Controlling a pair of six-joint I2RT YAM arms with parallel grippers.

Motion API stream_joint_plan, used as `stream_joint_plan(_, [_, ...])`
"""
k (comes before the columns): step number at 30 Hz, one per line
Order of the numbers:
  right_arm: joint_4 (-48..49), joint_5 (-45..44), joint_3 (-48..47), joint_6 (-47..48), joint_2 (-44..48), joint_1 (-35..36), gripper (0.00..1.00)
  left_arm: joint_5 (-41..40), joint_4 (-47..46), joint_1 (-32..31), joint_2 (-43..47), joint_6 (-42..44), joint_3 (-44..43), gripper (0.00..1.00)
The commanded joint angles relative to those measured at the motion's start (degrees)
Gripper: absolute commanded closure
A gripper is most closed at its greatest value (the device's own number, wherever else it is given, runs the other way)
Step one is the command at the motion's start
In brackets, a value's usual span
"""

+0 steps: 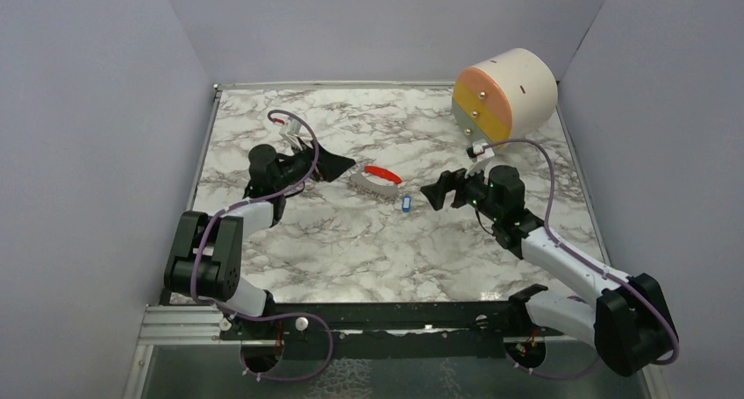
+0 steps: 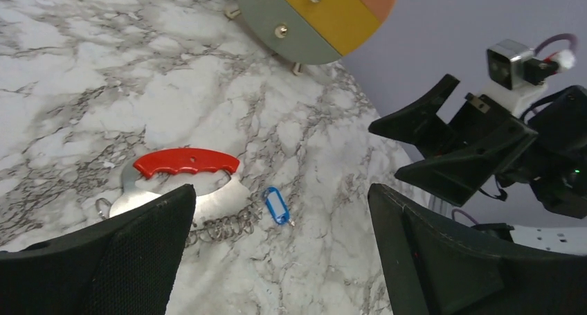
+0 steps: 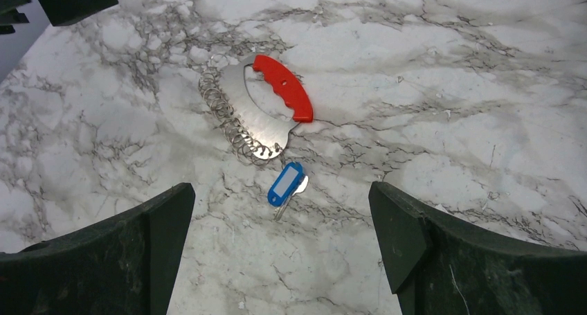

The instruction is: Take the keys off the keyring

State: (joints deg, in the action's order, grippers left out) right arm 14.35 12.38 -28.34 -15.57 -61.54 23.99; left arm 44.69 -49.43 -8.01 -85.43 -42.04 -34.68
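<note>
Down on the veined marble table (image 1: 351, 250), the keys (image 3: 286, 183), a blue plastic tag with a pale label insert and a silvery blade, lie just beside the keyring (image 3: 256, 114). The keyring is a shiny steel plate with a ridged red grip, edged by coiled wire rings. Left gripper (image 1: 332, 160) and right gripper (image 1: 436, 188) flank them, both released and holding nothing. A cream drum (image 1: 518, 88) with an orange, yellow and grey face stands behind.

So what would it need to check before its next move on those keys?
1. Both grippers open: ok, the left gripper and right gripper are open.
2. The blue-tagged key in plain view: ok, nothing covers it.
3. Key free of the keyring: cannot tell; it lies at the end of the ring row.
4. Keyring flat on the marble table: ok.
5. Keyring held steady: not ok, neither gripper is closed on it.
</note>
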Motion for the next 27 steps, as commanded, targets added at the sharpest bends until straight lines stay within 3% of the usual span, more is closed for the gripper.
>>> stream_joint_plan(1, [-0.6, -0.3, -1.5, 2.2, -2.2, 1.3, 0.07, 6.9, -24.4, 0.0, -0.5, -10.1, 4.3, 0.01])
stream_joint_plan(4, [-1.3, -2.3, -2.4, 3.1, -4.8, 2.9, 0.22, 5.5, -23.8, 0.0, 0.3, -10.1, 5.1, 0.01])
stream_joint_plan(7, [-1.6, -5.7, -3.8, 3.9, -7.9, 6.5, 0.30, 2.9, -20.6, -0.1, 3.3, -6.4, 6.9, 0.01])
stream_joint_plan(10, [-2.4, -10.4, -5.6, 4.8, -11.9, 10.2, 0.34, -1.7, -6.5, -0.1, 9.6, 2.1, 7.3, 0.01])
stream_joint_plan(13, [-2.2, -12.7, -6.8, 5.0, -15.6, 12.0, 0.35, -10.6, 10.5, -0.2, 17.6, 12.0, 6.2, 0.01])
stream_joint_plan(17, [0.8, -14.5, -6.4, 4.5, -17.7, 12.2, 0.36, -18.4, 23.0, -0.1, 26.4, 18.8, 5.9, 0.02])
stream_joint_plan(22, [1.6, -16.9, -6.9, 3.4, -20.7, 12.2, 0.36, -21.2, 27.3, -0.2, 30.9, 20.2, 7.3, 0.05])
stream_joint_plan(27, [2.1, -15.8, -8.0, 3.5, -24.9, 12.2, 0.36, -23.4, 27.4, -0.1, 29.8, 17.5, 8.3, 0.07])
